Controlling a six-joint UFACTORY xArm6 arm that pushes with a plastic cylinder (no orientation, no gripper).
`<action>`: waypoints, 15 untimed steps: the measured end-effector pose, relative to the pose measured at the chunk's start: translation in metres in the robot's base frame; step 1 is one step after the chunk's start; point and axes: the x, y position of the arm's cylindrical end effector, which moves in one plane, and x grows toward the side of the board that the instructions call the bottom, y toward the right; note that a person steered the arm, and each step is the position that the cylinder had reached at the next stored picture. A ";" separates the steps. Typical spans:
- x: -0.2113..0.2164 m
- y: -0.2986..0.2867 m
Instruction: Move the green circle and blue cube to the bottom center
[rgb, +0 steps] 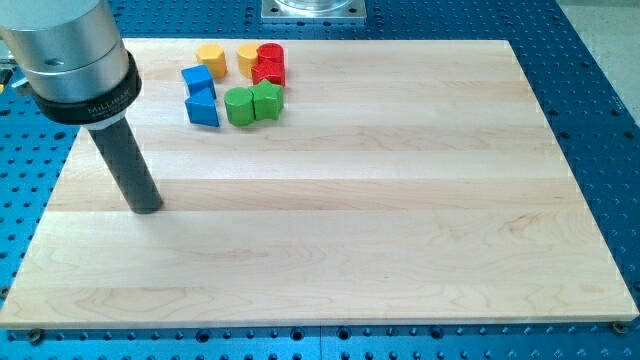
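Note:
The green circle (238, 105) lies near the view's top left of the wooden board (400, 200), touching a second green block (267, 100) on its right. The blue cube (197, 79) sits just left of them, with a second blue block (202, 108) right below it. My tip (147, 207) rests on the board at the view's left, well below and to the left of the blue blocks, touching no block.
Two yellow blocks (211, 58) (247, 57) and two red blocks (271, 55) (268, 73) cluster at the view's top, just above the green ones. A blue perforated table (600, 100) surrounds the board. A metal mount (315, 9) stands at the top edge.

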 end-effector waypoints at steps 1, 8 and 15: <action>0.000 0.000; -0.223 -0.006; -0.016 0.129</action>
